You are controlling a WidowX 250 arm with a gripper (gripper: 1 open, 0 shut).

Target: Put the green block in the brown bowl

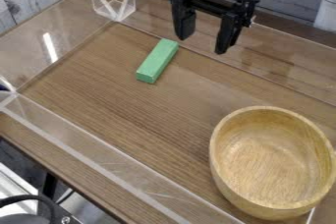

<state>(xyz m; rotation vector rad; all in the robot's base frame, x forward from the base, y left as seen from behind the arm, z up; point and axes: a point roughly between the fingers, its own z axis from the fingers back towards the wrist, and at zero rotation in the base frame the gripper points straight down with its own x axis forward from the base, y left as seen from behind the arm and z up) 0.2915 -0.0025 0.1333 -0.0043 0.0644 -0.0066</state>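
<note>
The green block (pixel 156 61), a small light-green bar, lies flat on the wooden table, angled slightly, left of centre. My gripper (pixel 206 33) hangs at the back of the table, above and to the right of the block, its two black fingers spread apart with nothing between them. The brown bowl (pixel 234 157), wide and shallow with a thick tan rim, sits at the front right corner and holds nothing.
Low clear acrylic walls (pixel 79 135) run along the table's left and front edges. A clear folded plastic piece (pixel 116 2) stands at the back left. Bare wood lies between block and bowl.
</note>
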